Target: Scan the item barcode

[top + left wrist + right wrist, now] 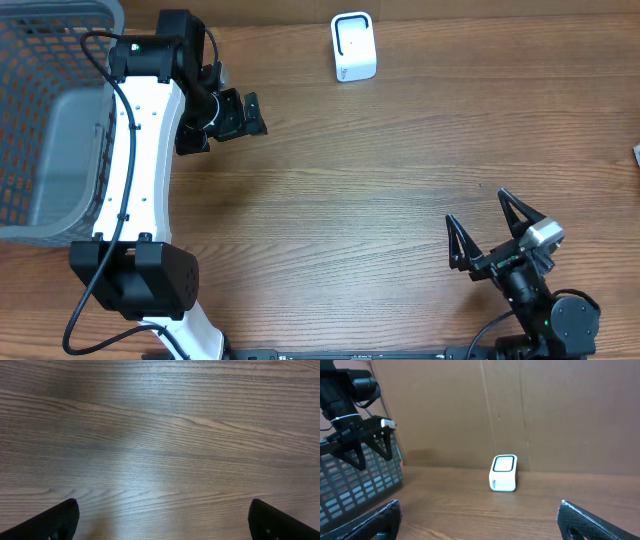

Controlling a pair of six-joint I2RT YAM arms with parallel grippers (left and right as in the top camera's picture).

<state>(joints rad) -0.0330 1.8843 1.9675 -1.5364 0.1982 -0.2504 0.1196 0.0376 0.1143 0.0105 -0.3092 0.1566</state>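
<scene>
The barcode scanner (354,47), a small white upright unit with a dark-framed window, stands on the wooden table (350,180) at the far edge, slightly right of centre. In the right wrist view the scanner (504,473) sits directly in front of a brown cardboard wall (545,410), with its window facing the near side. The left gripper (235,108) is positioned at the far left of the table, between the scanner and a grey mesh basket (60,40), and is well apart from both. Its jaws are fully spread and hold nothing. The left wrist view confirms this: only bare wood grain shows between the two black fingertips (60,520) at the lower corners of the frame. Seen from the right wrist, the left gripper (369,452) hangs with its fingers pointing down, in front of the basket (360,480). The right gripper (476,205) is at the near right of the table, pointing toward the far left, with its jaws also fully released and empty. A small object at the right edge of the overhead view is cut off by the frame and cannot be identified.
</scene>
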